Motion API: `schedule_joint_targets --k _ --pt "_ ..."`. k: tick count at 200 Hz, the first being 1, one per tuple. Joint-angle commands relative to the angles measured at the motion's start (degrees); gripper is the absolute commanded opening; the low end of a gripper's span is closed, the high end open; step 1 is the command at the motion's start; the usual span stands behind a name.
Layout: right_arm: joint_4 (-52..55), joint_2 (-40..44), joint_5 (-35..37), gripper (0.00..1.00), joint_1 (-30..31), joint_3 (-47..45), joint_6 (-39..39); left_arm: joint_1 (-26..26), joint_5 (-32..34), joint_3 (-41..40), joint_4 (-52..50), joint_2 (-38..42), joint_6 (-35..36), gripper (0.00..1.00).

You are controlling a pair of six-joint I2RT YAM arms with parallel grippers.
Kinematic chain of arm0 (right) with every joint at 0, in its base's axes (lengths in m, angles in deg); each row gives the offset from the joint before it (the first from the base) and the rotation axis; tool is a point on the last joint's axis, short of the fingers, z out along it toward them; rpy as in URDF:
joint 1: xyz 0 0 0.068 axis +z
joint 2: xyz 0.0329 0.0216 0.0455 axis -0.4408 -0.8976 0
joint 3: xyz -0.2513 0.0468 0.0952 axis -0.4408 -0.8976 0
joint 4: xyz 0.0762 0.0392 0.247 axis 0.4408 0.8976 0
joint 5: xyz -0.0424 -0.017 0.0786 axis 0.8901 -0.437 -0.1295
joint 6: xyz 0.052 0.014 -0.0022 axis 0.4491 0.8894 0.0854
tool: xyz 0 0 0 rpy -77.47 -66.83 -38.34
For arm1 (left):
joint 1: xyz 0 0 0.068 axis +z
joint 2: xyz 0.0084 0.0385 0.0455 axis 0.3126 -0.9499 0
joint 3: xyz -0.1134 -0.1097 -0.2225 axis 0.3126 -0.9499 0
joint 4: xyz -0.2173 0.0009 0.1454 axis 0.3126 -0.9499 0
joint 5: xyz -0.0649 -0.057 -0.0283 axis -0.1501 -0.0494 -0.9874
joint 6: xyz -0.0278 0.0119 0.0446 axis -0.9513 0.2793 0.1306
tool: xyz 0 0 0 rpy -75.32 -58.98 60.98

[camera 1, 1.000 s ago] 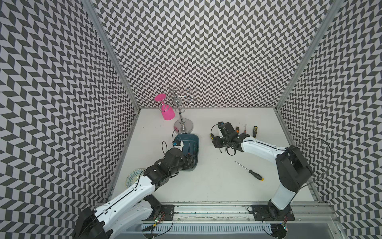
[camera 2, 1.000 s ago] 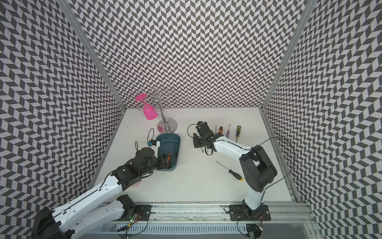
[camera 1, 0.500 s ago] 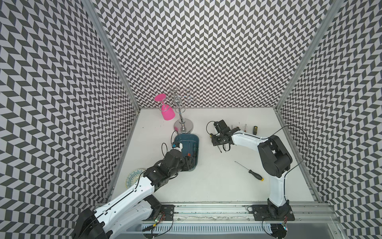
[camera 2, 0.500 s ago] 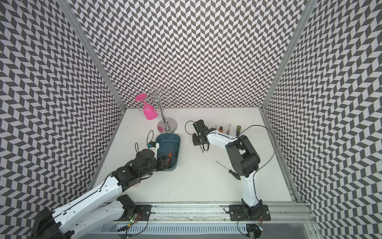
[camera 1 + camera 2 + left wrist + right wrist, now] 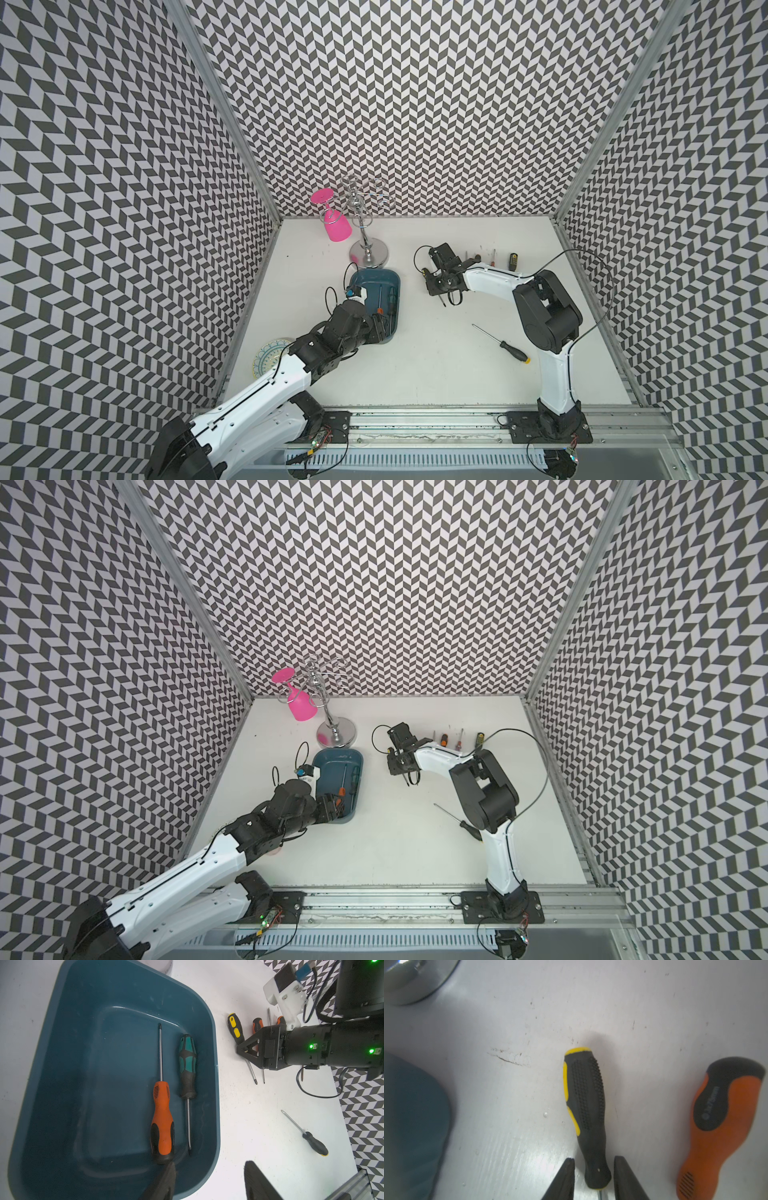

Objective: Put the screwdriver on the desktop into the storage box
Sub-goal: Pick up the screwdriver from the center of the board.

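Black-and-yellow screwdriver [image 5: 586, 1105] lying on the tabletop [image 5: 508, 1105] near the storage box [image 5: 52, 1043], with the right end effector [image 5: 593, 1178] jaws apart astride its handle, not yet clamped; two boxed screwdrivers [image 5: 162, 1118] mark the work done, several others remain out; left end effector [image 5: 209, 1163] apart and empty at the box's rim.

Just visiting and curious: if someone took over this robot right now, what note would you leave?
Left gripper: open, empty, jaws astride the rim of the storage box.
Right gripper: open, jaws flanking the black-and-yellow screwdriver on the desktop, not yet gripping.
Done: orange-handled screwdriver and green-handled screwdriver lie in the box.
To do: that one, the row beside it, the lone black screwdriver.
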Motion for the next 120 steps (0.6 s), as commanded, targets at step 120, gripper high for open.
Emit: schedule_joint_targets --k 120 --pt "-8.15 14.07 -8.16 0.13 0.82 -12.32 2.69 0.13 -1.17 1.74 4.43 1.55 -0.17 0.61"
